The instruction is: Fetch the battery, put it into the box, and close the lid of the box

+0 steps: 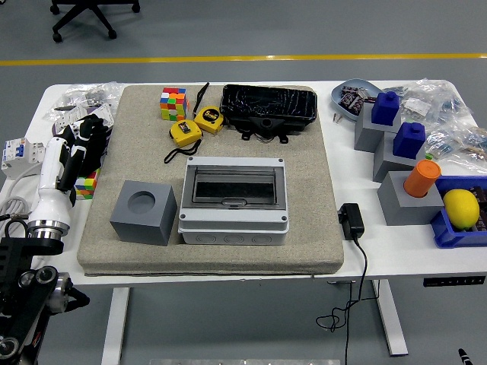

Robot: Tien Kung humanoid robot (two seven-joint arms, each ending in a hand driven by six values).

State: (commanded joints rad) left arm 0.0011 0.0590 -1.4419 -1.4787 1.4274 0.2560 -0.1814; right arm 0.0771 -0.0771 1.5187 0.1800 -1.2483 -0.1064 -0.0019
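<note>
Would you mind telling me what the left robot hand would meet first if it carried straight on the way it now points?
The left robot hand points up the table's left side, so it would probably first reach the clear plastic bags just beyond it, though depth is unclear.

The grey box (234,200) lies on the mat's front middle, its smoked lid shut.
</note>
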